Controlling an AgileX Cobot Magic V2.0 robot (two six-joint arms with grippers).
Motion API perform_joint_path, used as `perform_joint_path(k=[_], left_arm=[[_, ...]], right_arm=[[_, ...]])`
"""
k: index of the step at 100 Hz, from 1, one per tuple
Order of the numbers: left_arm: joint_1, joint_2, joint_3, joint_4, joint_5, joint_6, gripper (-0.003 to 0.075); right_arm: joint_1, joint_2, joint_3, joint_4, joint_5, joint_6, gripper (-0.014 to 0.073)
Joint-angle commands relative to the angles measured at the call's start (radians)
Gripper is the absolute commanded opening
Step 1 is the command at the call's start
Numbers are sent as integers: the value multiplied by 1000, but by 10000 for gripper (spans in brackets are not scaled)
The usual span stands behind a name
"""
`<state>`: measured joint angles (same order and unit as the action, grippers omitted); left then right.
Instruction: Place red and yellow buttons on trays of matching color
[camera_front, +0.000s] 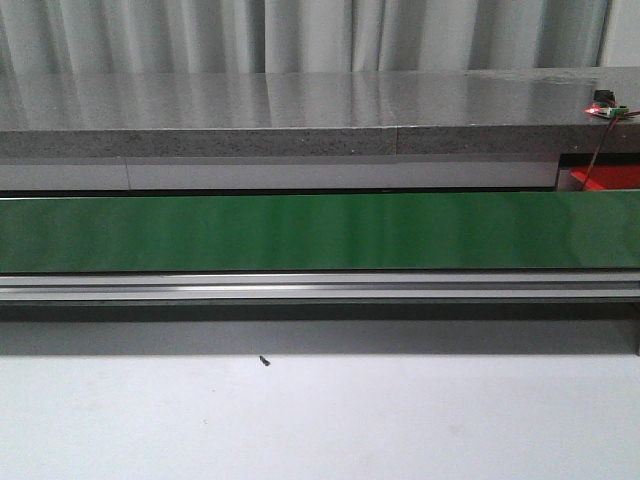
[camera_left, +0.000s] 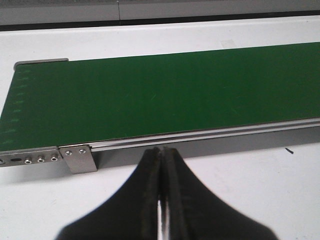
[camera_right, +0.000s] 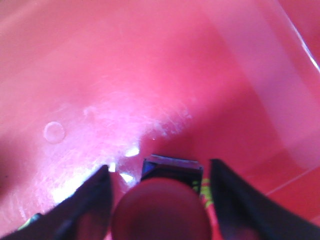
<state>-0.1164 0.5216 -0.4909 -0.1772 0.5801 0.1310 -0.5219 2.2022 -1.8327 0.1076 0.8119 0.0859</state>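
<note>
The left gripper (camera_left: 161, 165) was seen in its wrist view with the two dark fingers pressed together and nothing between them, hanging just short of the near rail of the green conveyor belt (camera_left: 165, 95), whose surface carried no button in that view or in the front view. In the right wrist view the right gripper (camera_right: 159, 192) was found low inside the red tray (camera_right: 150, 75), its fingers spread apart on either side of a red button (camera_right: 161, 215) with a dark square base; whether either finger touched the button could not be told, but no squeeze was apparent. The button was therefore judged to be resting on the matching tray floor, between the fingers, with the tray wall rising toward 2 o'clock of it. In the front view only a corner of the red tray (camera_front: 606, 178) was visible, at 3 o'clock; neither arm was in that frame, and no yellow tray or yellow button was seen anywhere. The main risk was judged to be a snagged withdrawal: if the gripper were lifted at a slant, the button could be caught by a finger and dragged, tipped onto its cap or carried back out. The smooth, glossy floor could also let it slide.
</note>
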Motion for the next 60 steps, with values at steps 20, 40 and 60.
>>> perform_joint_path(k=[20, 40, 60], left_arm=[[0, 3, -29, -16, -76, 0, -20], [0, 3, -29, -16, -76, 0, -20], [0, 3, -29, -16, -76, 0, -20]], right_arm=[[-2, -75, -32, 7, -33, -13, 547], [0, -134, -32, 7, -9, -16, 547], [28, -228, -20, -9, 21, -27, 545]])
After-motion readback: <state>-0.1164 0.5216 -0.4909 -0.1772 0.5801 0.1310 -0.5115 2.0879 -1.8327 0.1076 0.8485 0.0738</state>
